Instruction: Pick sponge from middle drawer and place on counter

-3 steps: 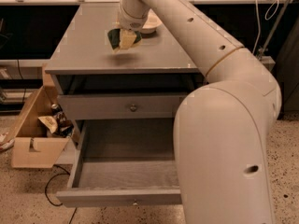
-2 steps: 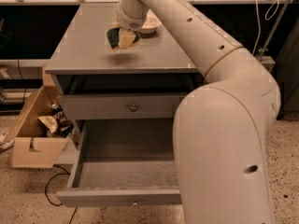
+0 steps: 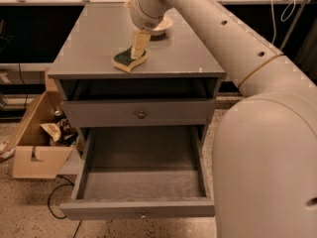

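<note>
The sponge point(image 3: 130, 59), dark green face up on yellow foam, lies on the grey counter point(image 3: 94, 38) near its front middle. My gripper point(image 3: 139, 44) slants down from the arm and is clear of the sponge. The middle drawer point(image 3: 143, 180) is pulled wide open below, and its plain grey floor is bare. My big white arm fills the right side of the view and leaves the cabinet's right front edge in view.
A cream round bowl point(image 3: 162, 25) stands on the counter just behind the gripper. A shut drawer front with a round knob point(image 3: 141, 114) sits above the open drawer. A cardboard box point(image 3: 34, 148) with clutter stands on the floor at the left, with a cable point(image 3: 52, 200) beside it.
The gripper has let go of the sponge and risen a little. The sponge was tilted above the counter and now lies flat on it, nearer the front edge.
</note>
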`<state>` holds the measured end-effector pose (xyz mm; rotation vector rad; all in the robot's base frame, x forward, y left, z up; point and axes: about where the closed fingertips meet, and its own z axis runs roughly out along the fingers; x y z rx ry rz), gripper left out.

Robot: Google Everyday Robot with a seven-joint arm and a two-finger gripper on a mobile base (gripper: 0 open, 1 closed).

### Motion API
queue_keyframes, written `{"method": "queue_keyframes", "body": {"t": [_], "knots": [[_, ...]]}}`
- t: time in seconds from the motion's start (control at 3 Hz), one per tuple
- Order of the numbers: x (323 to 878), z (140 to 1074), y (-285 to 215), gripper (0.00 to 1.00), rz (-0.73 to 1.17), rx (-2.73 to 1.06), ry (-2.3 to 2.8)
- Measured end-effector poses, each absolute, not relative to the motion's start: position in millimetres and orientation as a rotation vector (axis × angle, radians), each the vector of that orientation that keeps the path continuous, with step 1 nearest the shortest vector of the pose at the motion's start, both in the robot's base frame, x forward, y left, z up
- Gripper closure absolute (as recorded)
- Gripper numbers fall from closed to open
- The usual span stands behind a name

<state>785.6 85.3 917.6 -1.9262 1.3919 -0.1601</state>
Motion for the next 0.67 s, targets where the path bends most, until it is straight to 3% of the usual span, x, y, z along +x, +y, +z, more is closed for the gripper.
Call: {"method": "queue_keyframes", "body": {"t": [0.67], "knots": [[774.2, 940.5, 55.5, 0.00, -0.216, -1.842, 1.405]]}}
